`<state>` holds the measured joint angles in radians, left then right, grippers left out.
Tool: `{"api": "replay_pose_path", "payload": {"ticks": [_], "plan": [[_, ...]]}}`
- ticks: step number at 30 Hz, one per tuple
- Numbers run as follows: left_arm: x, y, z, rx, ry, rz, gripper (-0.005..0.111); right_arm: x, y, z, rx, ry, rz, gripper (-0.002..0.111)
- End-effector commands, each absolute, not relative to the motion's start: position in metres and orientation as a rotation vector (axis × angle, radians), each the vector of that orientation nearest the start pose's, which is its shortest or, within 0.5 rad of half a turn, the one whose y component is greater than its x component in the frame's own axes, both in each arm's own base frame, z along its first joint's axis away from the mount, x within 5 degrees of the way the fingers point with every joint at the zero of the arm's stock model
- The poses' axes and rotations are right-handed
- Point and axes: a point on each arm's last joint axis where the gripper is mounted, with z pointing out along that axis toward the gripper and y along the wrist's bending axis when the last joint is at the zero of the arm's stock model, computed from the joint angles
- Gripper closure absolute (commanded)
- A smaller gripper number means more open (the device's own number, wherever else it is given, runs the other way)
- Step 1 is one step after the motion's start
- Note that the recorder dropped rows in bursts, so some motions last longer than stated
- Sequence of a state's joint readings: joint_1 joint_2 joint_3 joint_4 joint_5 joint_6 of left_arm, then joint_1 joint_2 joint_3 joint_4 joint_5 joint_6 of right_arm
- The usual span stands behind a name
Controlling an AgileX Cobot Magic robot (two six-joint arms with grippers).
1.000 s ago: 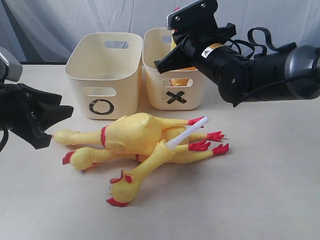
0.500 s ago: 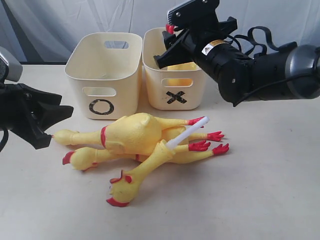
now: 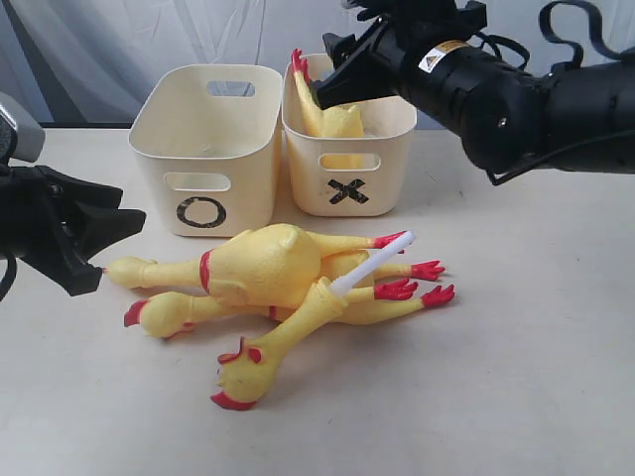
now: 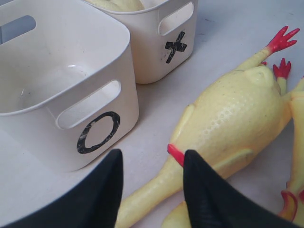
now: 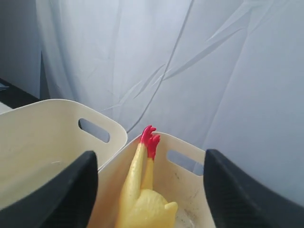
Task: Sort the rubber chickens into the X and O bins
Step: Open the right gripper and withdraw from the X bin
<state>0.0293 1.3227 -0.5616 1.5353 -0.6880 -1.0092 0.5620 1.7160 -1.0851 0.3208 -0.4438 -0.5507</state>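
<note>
the right gripper (image 3: 327, 74) is hovering over the x bin (image 3: 347, 188), fingers spread and empty; one rubber chicken (image 3: 322, 119) is lying inside, feet poking up. the left gripper (image 4: 152, 164) is hanging spread beside the o bin (image 3: 203, 213), over three chickens (image 3: 268, 268) piled on the table (image 3: 516, 377).

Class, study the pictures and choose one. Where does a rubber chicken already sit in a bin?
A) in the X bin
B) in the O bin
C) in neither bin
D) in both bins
A: a chicken sits in the X bin with its red feet sticking up, while the O bin shows only bare walls inside and the other chickens lie on the table.
</note>
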Motion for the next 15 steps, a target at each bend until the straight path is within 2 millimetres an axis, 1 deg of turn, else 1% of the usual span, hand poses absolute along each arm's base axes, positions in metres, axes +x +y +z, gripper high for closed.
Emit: {"api": "replay_pose_path", "payload": {"ticks": [1,7,15], "plan": [[0.237,-0.052,0.225,0.84,1.899,-0.438,0.067,0.329,0.196,0.294,-0.643,1.614,0.123,0.047],[0.237,-0.052,0.225,0.84,1.899,-0.438,0.067,0.307,0.191,0.305,-0.808,1.724,0.145,0.047],[0.237,-0.052,0.225,0.843,1.899,-0.438,0.067,0.276,0.179,0.327,-0.913,1.806,0.201,0.047]]}}
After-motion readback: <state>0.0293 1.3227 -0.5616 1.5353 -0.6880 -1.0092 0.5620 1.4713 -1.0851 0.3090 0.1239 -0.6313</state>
